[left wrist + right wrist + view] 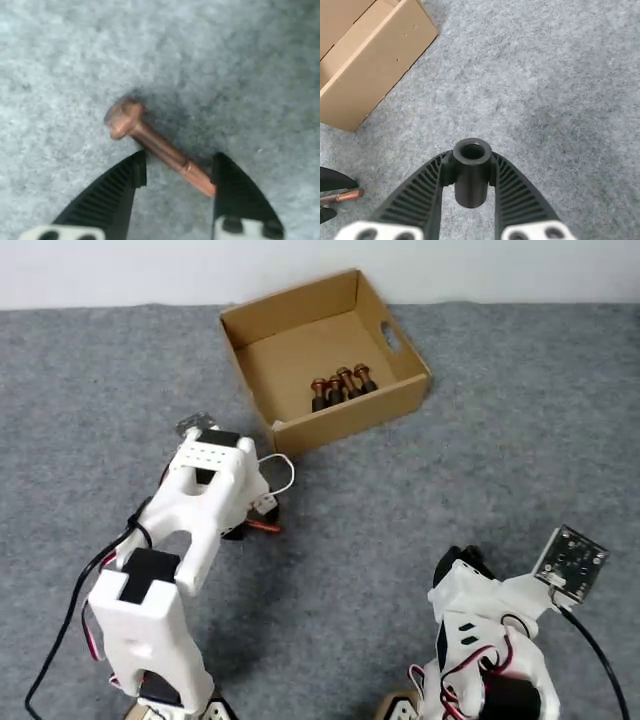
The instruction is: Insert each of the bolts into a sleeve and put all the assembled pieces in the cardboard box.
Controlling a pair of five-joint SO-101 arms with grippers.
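Gripping a smooth black sleeve (pixel 471 175) in my right end effector (pixel 471 169).
Left end effector (pixel 180 162) gapes around a coppery bolt (pixel 150 140) on the fuzzy surface (pixel 240 60).

1. Left arm (pixel 190 530) and right arm (pixel 490 640): white shells, black servo blocks.
2. Jaws: black, ribbed inner faces, white screw-holed bases.
3. Black cable (pixel 68 620); red wires (pixel 505 650); square camera board (pixel 570 562).

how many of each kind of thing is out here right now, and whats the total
assembled pieces in the box: 4
loose copper bolt: 1
black sleeve: 1
cardboard box: 1
total: 7
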